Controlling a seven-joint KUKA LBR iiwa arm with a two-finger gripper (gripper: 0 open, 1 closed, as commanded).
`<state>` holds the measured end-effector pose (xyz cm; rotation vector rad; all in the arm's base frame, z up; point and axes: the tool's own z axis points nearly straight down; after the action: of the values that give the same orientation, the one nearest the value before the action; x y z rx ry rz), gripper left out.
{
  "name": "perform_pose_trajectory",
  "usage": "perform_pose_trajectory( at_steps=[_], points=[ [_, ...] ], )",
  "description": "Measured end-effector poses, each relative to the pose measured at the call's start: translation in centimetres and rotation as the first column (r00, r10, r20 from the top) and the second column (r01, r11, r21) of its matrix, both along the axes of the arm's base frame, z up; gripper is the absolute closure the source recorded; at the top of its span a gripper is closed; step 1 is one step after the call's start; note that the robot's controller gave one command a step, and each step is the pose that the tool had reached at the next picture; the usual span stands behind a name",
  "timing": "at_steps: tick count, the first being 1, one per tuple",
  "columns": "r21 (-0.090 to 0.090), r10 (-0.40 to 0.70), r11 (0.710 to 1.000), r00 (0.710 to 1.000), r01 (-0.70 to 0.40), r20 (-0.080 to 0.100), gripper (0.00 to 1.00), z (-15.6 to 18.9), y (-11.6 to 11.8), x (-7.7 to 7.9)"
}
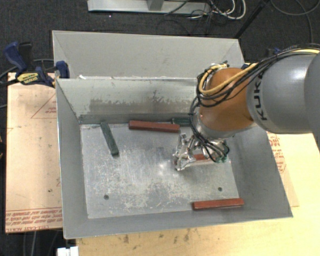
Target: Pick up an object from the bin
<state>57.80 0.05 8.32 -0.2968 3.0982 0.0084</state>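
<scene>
My gripper hangs low over the bin floor, right of the middle, under the orange wrist cover. A small reddish piece shows right beside its metal parts; whether it is held I cannot tell. Just behind the gripper, along the back wall, lies a red-brown bar, and a dark green bar lies at that bar's right end. Another red-brown bar lies flat near the front right corner, apart from the gripper.
A dark green stick lies slanted at the back left of the floor. The bin's sloping walls rise on all sides. The arm and its cables cover the right back part of the bin.
</scene>
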Motion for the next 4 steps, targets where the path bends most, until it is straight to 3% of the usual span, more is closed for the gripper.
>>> perform_pose_trajectory(
  at_steps=[1,2,3,4],
  points=[
    [0.0,-0.001,1.0,1.0,0.001,0.0,1.0,0.0,0.0,0.0],
    [-0.006,-0.031,0.999,0.999,0.031,-0.03,1.0,3.8,-0.8,-0.9],
    [-0.007,-0.041,0.999,0.999,0.041,-0.02,1.0,6.7,-1.8,0.5],
    [-0.007,-0.07,0.998,0.997,0.07,-0.027,0.0,6.4,-3.7,-0.1]
  ],
)
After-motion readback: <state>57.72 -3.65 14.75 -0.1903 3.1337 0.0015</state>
